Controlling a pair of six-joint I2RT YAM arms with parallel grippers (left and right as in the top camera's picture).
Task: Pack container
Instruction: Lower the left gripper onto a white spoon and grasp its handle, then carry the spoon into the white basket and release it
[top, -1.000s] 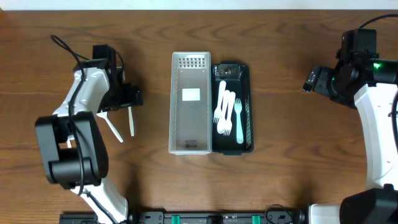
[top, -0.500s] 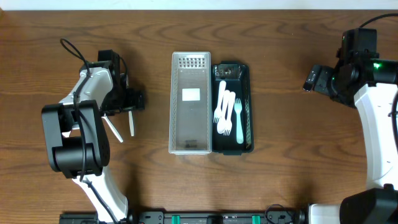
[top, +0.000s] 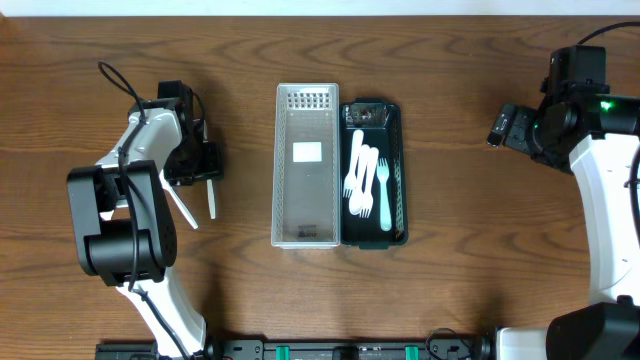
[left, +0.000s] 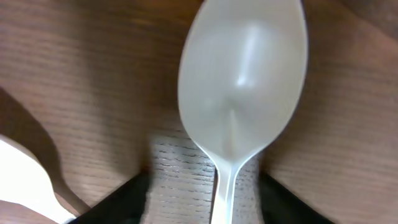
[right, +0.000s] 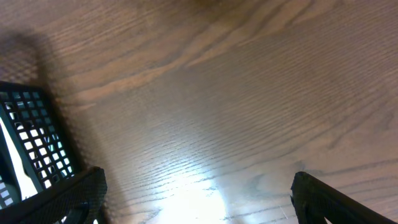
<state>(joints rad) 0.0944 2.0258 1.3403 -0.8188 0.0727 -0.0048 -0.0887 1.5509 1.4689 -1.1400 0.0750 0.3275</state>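
A white plastic spoon (top: 211, 198) lies on the wooden table left of the containers, and a second white utensil (top: 181, 207) lies beside it. My left gripper (top: 204, 164) is low over the spoon's handle, near the bowl. In the left wrist view the spoon (left: 242, 93) fills the frame, and its handle runs between the open fingers of the left gripper (left: 205, 211) without being gripped. The second utensil also shows there (left: 22, 180). A clear basket (top: 307, 235) and a dark basket (top: 400, 170) holding white forks and one pale blue fork (top: 384, 200) stand in the middle. My right gripper (top: 498, 130) is open and empty.
The right wrist view shows the right gripper (right: 199, 208) over bare wood, with a corner of the dark basket (right: 28, 146) at the left edge. A white label lies on the clear basket's floor (top: 306, 152).
The left arm lowered its gripper over the spoon's handle, near the bowl. The right arm has not moved.
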